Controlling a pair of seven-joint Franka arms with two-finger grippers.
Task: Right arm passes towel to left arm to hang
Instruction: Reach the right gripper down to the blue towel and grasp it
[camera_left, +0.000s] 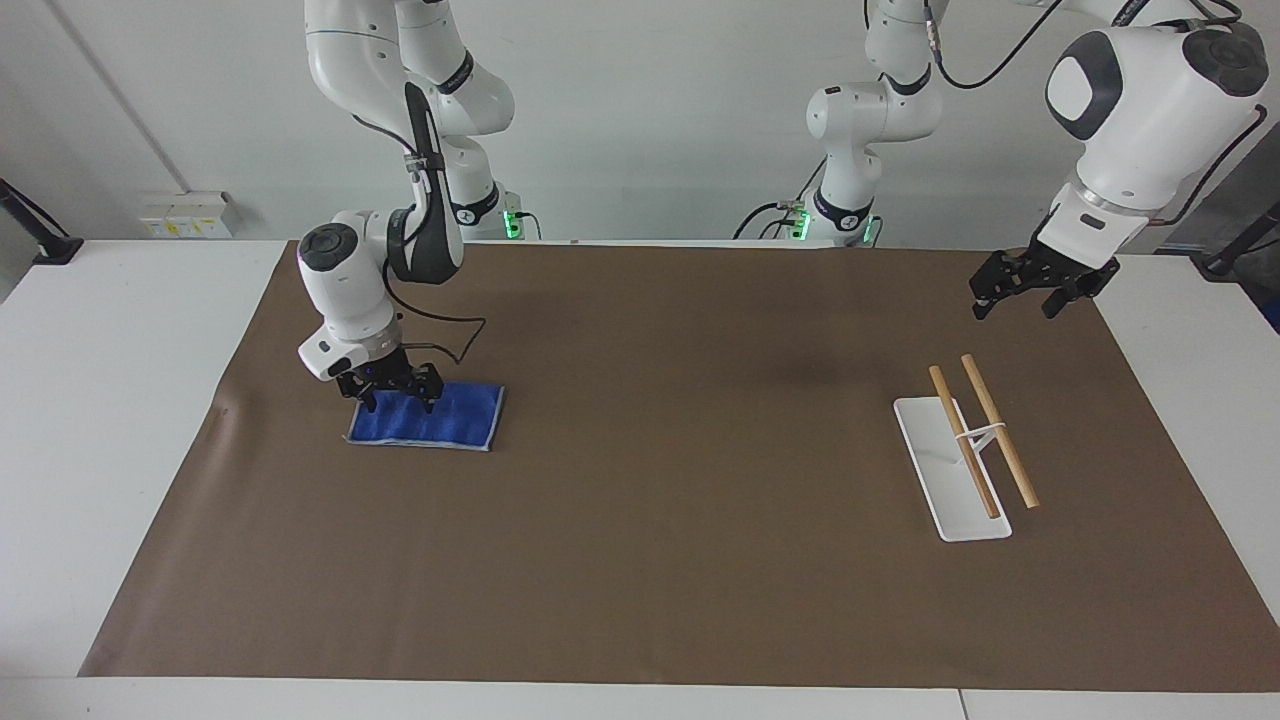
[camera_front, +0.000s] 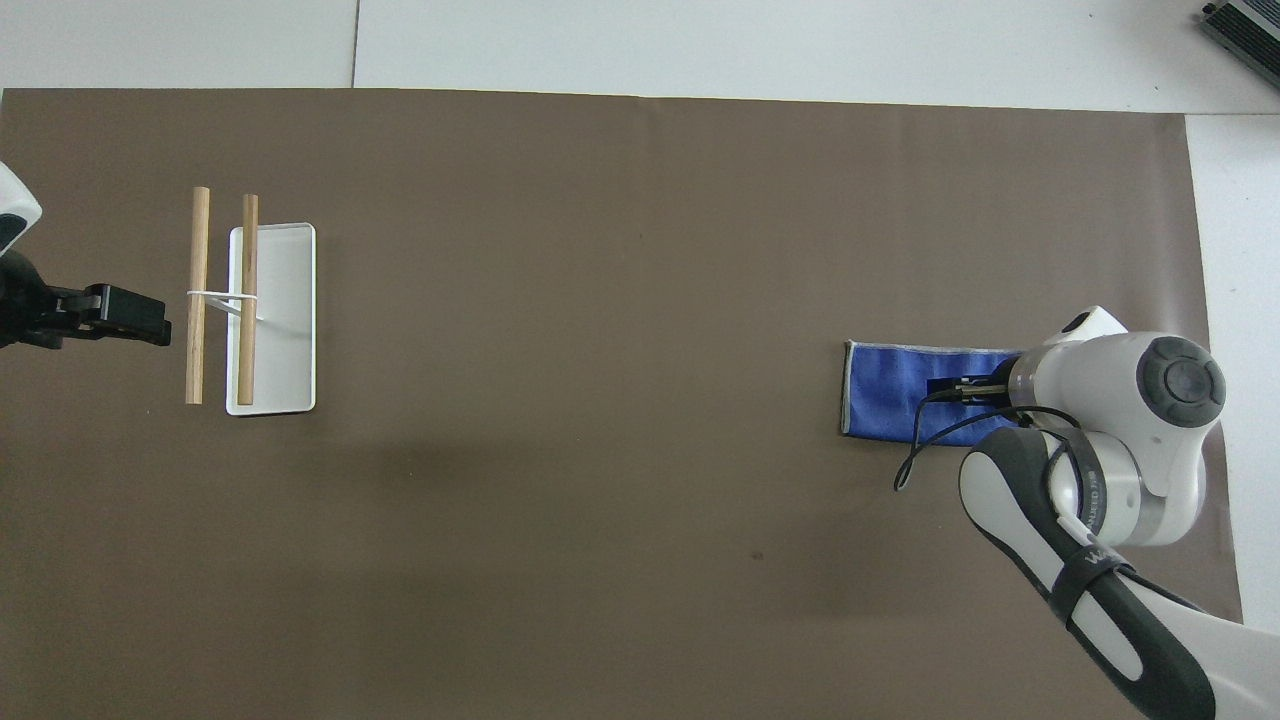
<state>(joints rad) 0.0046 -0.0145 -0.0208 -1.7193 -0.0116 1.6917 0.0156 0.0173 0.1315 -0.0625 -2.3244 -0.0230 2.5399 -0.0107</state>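
The blue towel (camera_left: 445, 420) lies folded flat on the brown mat at the right arm's end of the table; it also shows in the overhead view (camera_front: 890, 390). My right gripper (camera_left: 398, 398) is down on the middle of the towel, fingers open and spread across the cloth. In the overhead view the right gripper (camera_front: 962, 388) is mostly hidden under its own wrist. My left gripper (camera_left: 1030, 298) hangs open and empty in the air over the mat's edge at the left arm's end, and waits; it also shows in the overhead view (camera_front: 125, 315).
A white tray with two wooden bars (camera_left: 965, 455) stands on the mat at the left arm's end, also in the overhead view (camera_front: 280, 320). The brown mat (camera_left: 660, 520) covers most of the white table.
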